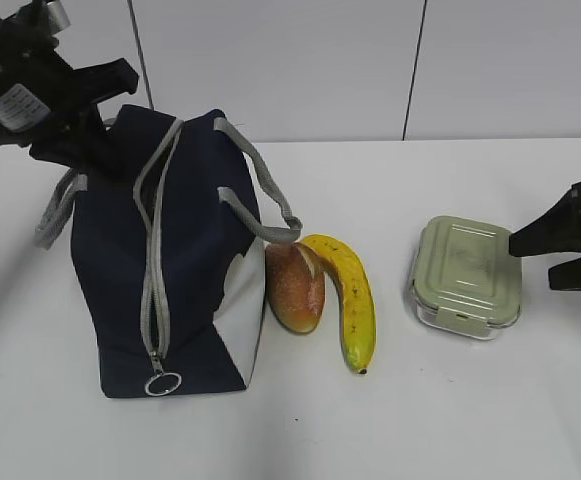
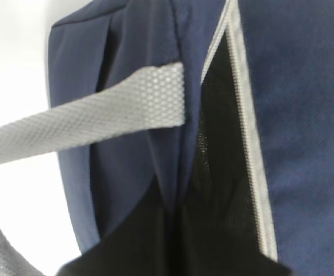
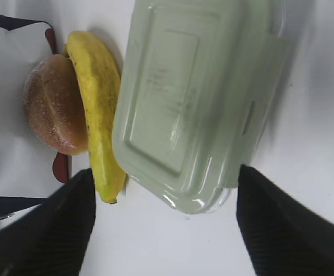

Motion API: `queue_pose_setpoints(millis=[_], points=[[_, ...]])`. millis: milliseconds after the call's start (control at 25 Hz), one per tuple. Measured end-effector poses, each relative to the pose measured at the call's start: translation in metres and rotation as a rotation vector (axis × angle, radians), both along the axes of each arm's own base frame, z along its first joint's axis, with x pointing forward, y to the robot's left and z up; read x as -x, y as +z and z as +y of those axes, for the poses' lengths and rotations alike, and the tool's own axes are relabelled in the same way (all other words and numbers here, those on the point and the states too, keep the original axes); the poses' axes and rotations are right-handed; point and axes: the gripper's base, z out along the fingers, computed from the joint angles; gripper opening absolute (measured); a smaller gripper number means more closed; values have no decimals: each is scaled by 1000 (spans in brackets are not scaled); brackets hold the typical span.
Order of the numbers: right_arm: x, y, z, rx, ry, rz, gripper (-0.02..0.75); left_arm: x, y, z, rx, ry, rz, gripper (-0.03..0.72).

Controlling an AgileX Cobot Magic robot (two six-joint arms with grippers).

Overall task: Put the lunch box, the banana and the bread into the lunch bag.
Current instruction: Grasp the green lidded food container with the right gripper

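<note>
While the lunch bag (image 1: 160, 260) stands upright on the left of the white table (image 1: 450, 420), its grey zipper (image 1: 154, 290) runs down the front to a metal ring pull (image 1: 163, 383). The bread (image 1: 295, 287) lies just beside the bag's white side panel, and the banana (image 1: 348, 298) curves against the bread's right side. The lunch box (image 1: 467, 276) sits well apart to the right, its lid on. The right gripper (image 1: 560, 248) hangs just beside the box with fingers spread, touching nothing. The left gripper (image 1: 70, 110) is at the bag's upper left corner by a grey strap (image 2: 98, 115); whether its fingers pinch anything cannot be told.
</note>
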Motion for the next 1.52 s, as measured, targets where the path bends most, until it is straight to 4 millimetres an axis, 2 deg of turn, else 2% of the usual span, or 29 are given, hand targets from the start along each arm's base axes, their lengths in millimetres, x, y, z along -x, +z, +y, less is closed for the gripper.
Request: queue_pose_setpoints(millis=[160, 440, 600, 800, 960, 1320, 1520], points=[[-9, -9, -3, -8, 2, 17, 564, 0, 0, 0, 0, -1, 1, -3], [-17, -15, -6, -30, -79, 9, 563, 0, 0, 0, 0, -1, 2, -3], [-20, -25, -7, -42, -89, 36, 567, 0, 0, 0, 0, -1, 3, -3], [-23, -46, -8, -45, -63, 66, 626, 0, 0, 0, 0, -1, 3, -3], [-33, -55, -8, -95, -40, 77, 637, 0, 0, 0, 0, -2, 4, -3], [-48, -70, -9, -168, 3, 107, 629, 1, 0, 0, -1, -3, 7, -3], [-50, -80, -8, -205, 11, 134, 587, 1, 0, 0, -4, -4, 7, -3]])
